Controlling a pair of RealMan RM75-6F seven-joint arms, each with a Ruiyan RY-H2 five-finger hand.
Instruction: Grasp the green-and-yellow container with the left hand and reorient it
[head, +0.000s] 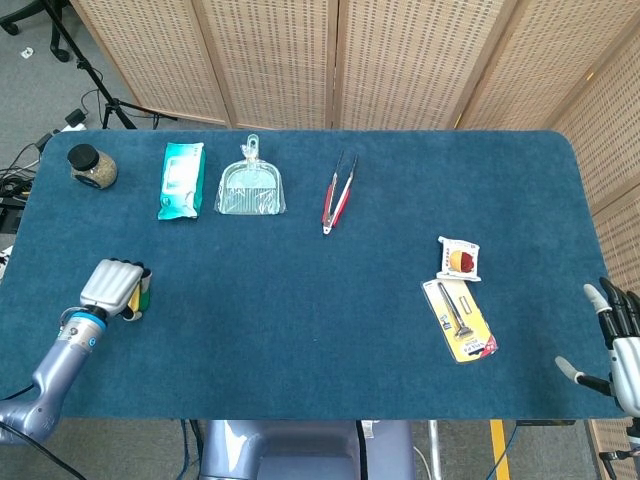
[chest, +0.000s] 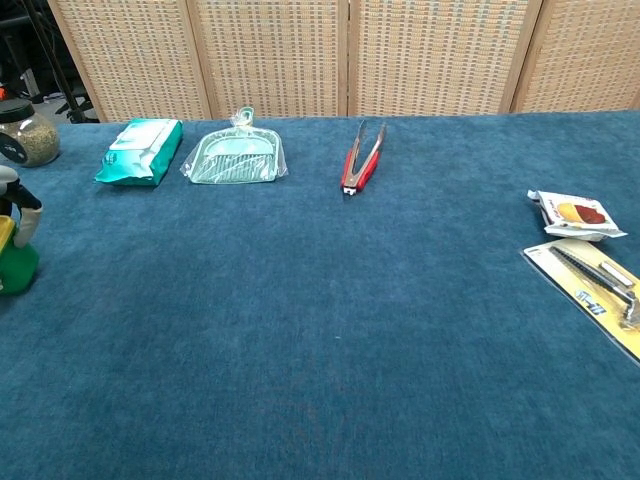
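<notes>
Blue felt surface (head: 300, 300) under me, wicker screens (head: 280, 60) behind, a jar (head: 91, 166) at the far left corner. My left hand (head: 112, 286) has its fingers curled over the green-and-yellow container (head: 143, 291) near the surface's left edge, only a sliver showing. The chest view catches its green side (chest: 15, 268); only the head view shows my right hand (head: 618, 335), fingers spread, off the right edge.

No legible text anywhere.
</notes>
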